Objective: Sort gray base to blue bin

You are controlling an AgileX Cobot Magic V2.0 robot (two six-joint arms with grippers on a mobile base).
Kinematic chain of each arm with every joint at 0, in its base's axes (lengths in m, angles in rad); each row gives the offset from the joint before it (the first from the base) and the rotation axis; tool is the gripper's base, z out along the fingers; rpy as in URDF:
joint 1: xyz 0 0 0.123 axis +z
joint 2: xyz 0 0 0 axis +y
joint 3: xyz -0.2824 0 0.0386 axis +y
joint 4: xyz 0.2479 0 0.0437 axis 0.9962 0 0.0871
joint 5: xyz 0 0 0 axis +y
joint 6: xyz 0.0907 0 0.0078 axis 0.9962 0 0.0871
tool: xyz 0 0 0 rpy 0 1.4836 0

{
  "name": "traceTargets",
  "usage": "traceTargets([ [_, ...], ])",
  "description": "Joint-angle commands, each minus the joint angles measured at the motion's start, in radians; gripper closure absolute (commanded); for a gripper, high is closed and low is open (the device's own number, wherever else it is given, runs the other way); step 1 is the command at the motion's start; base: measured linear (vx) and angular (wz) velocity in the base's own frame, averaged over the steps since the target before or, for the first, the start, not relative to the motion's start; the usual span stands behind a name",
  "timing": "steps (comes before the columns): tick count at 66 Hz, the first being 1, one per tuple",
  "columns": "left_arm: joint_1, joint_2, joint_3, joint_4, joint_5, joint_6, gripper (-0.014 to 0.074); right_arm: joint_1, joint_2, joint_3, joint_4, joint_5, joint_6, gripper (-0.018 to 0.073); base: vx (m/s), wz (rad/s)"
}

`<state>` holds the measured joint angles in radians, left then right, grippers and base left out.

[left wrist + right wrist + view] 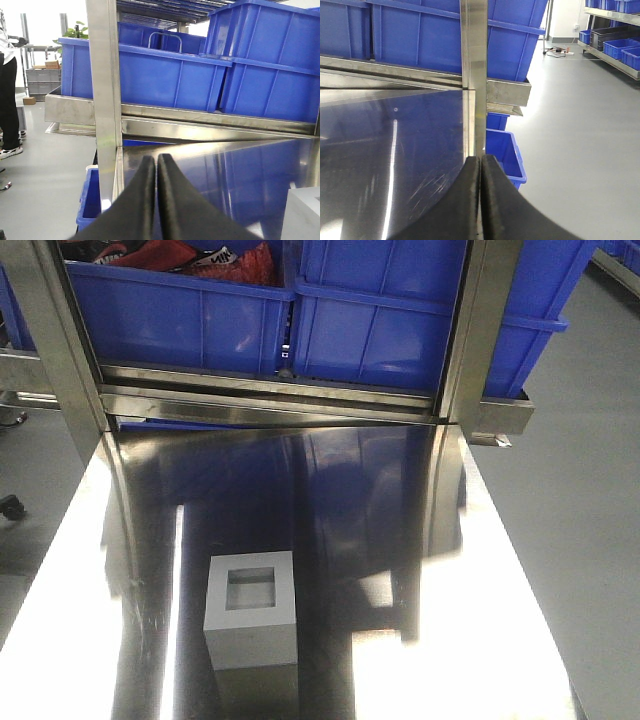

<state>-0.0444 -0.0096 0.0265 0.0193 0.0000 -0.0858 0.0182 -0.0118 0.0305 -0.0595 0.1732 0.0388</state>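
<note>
While both jaws press together, the gray base [251, 608] stands clear of table [480, 640] edges

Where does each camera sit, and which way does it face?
Front view: high up, looking down and forward over the steel table at the gray base and the blue bins behind; no robot part shows.
Left wrist view: low over the table's left side, facing the bins; the shut left gripper shows.
Right wrist view: low at the table's right edge, facing a steel post and floor; the shut right gripper shows.
Shared: front and left wrist views both show the gray base.
</note>
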Motion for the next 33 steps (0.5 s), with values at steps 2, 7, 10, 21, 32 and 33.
traceTargets([
  [2,-0.001,-0.016,0.029,-0.006,-0.065,-0.001,0.0602,-0.005,-0.011,0.014,-0.006,-0.074,-0.005,0.0568,0.00,0.00],
  [7,-0.001,-0.016,0.029,-0.006,-0.065,-0.001,0.0602,-0.005,-0.011,0.014,-0.006,-0.074,-0.005,0.0568,0.00,0.00],
  [10,-0.001,-0.016,0.029,-0.006,-0.065,-0.001,0.0602,-0.005,-0.011,0.014,-0.006,-0.074,-0.005,0.0568,0.00,0.00],
  [21,-0.001,-0.016,0.029,-0.006,-0.065,-0.001,0.0602,-0.005,-0.011,0.014,-0.006,-0.074,-0.005,0.0568,0.00,0.00],
  [32,-0.001,-0.016,0.029,-0.006,-0.065,-0.001,0.0602,-0.005,-0.011,0.014,-0.006,-0.074,-0.005,0.0568,0.00,0.00],
  [33,-0.001,-0.016,0.029,-0.006,-0.065,-0.001,0.0602,-0.005,-0.011,0.014,-0.006,-0.074,-0.005,0.0568,0.00,0.00],
])
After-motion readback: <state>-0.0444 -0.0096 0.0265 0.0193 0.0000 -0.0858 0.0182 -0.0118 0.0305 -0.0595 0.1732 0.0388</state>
